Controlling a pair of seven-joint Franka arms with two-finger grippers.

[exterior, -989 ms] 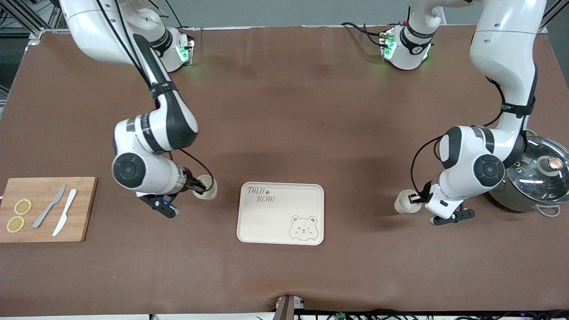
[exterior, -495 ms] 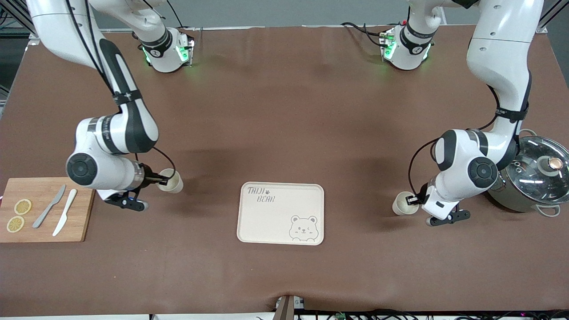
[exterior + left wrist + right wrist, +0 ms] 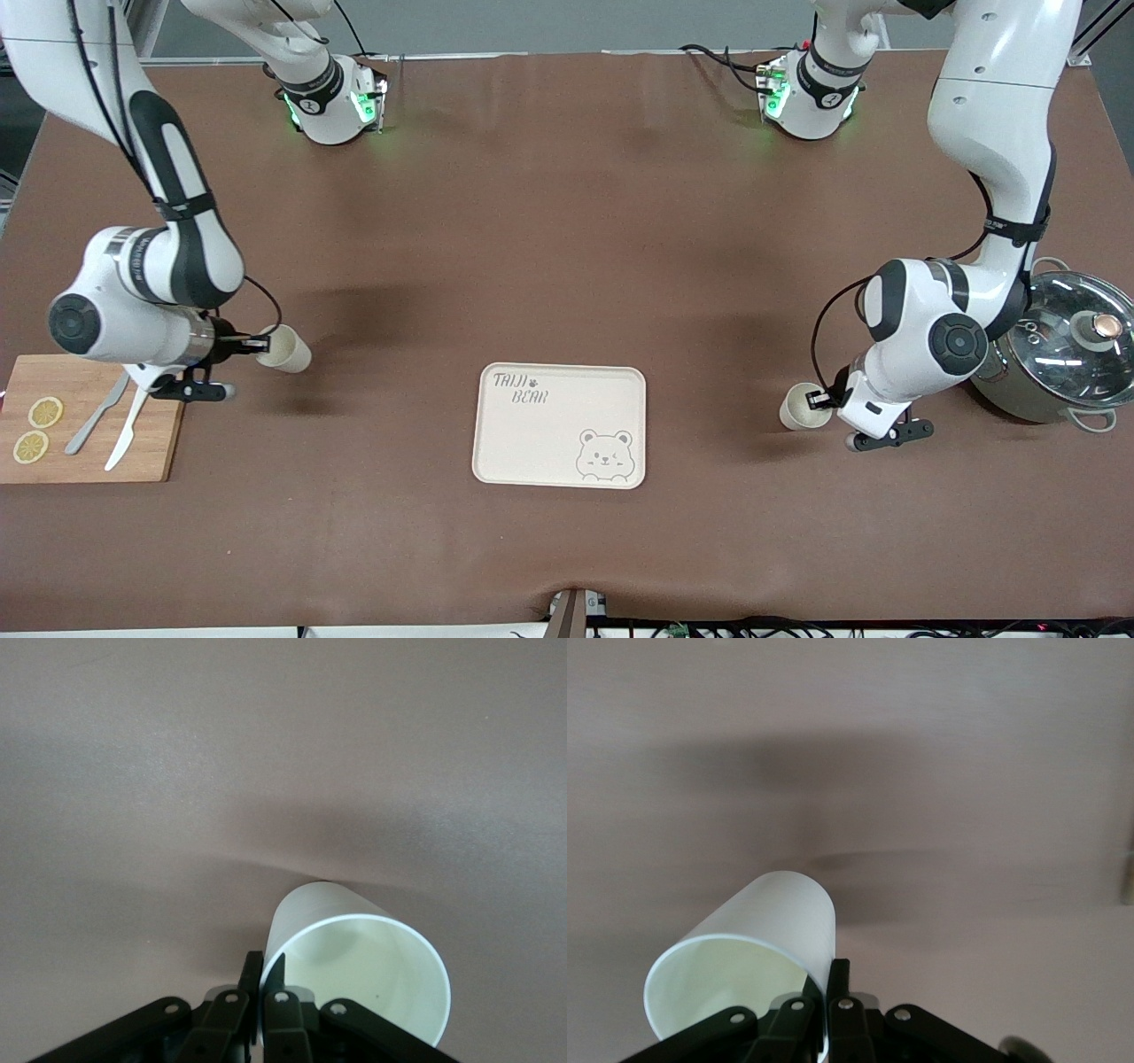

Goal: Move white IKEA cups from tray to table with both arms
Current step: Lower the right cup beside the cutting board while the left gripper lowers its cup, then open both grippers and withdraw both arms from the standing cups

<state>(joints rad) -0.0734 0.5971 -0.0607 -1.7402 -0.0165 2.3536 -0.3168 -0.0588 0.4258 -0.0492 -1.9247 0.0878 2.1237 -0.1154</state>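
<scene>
Over the last second my right arm has swung well away from the bear-print tray (image 3: 560,425) toward its own end of the table, carrying its cup along, while my left arm has only eased its cup a touch. Both cups are plain off-white tumblers, handleless, slightly tapered, with a thin round rim and a pale, empty inside. My right gripper (image 3: 251,341) has its fingers pinched together on the wall at the rim of the right cup (image 3: 283,348), one finger inside and one outside, and the cup hangs tilted with its mouth turned toward the wrist, over bare brown table (image 3: 567,221) just beside the wooden cutting board (image 3: 89,416). That forearm lies nearly level above the board's corner, where the two knives (image 3: 115,421) and lemon slices (image 3: 35,430) sit. My left gripper (image 3: 824,400) is clamped the same way on the rim of the left cup (image 3: 799,408), low over the table between the tray and the lidded steel pot (image 3: 1063,354). My left elbow is folded beside the pot, wrist pointing toward the tray. In the left wrist view that cup (image 3: 359,970) shows its open mouth against the fingers (image 3: 266,970).
</scene>
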